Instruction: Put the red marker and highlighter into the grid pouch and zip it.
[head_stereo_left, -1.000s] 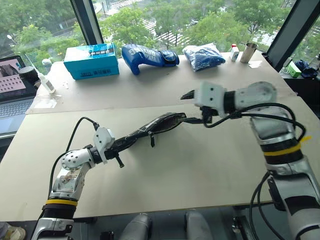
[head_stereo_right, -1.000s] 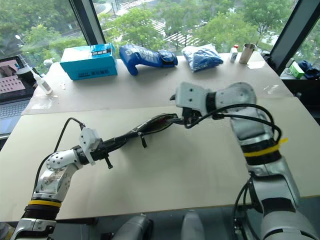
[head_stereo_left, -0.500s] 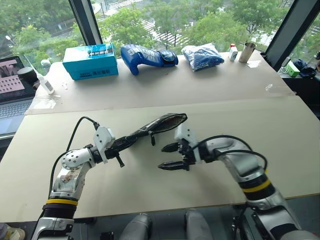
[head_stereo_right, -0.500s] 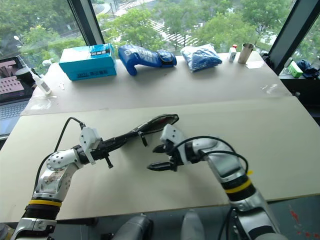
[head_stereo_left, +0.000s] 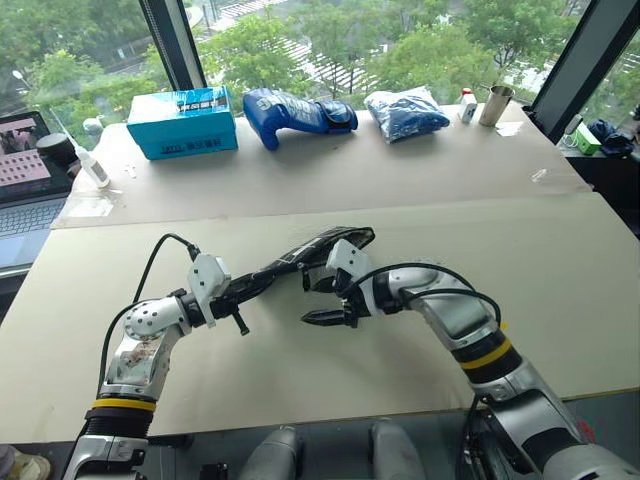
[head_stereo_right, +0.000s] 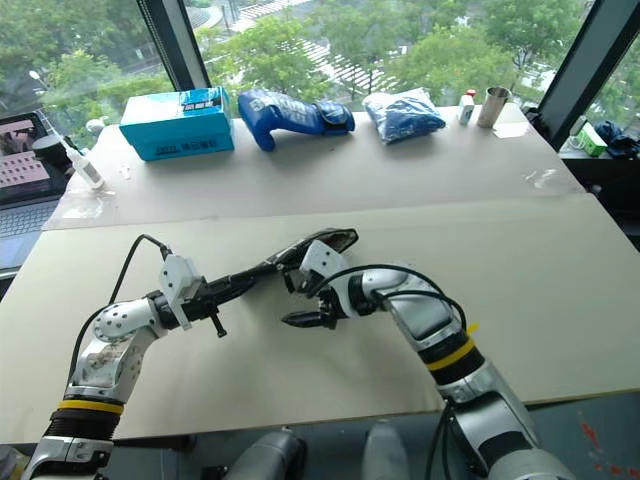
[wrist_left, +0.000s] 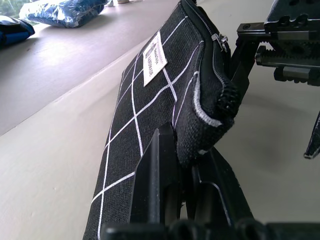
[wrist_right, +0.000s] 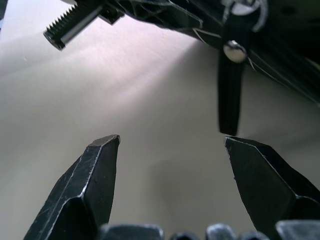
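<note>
The grid pouch (head_stereo_left: 300, 262), black with white lines and a small white label (wrist_left: 154, 59), hangs lifted off the table and slants up to the right. My left gripper (head_stereo_left: 245, 288) is shut on its lower left end. My right gripper (head_stereo_left: 318, 300) stands open just beside and below the pouch's middle, with nothing between its fingers. The black zipper pull (wrist_right: 229, 97) dangles just beyond the right gripper's fingertips (wrist_right: 105, 150). The red marker and the highlighter are out of view.
Along the far table stand a teal box (head_stereo_left: 182, 122), a blue glove (head_stereo_left: 295, 110), a blue bag (head_stereo_left: 405, 112) and a metal cup (head_stereo_left: 497, 103). A laptop (head_stereo_left: 25, 170) and a small bottle (head_stereo_left: 92, 165) are at the far left.
My right gripper has left the pouch's far end, dropped down and swung left to beside the pouch's middle, rolling as it went. The left gripper and pouch stayed still.
</note>
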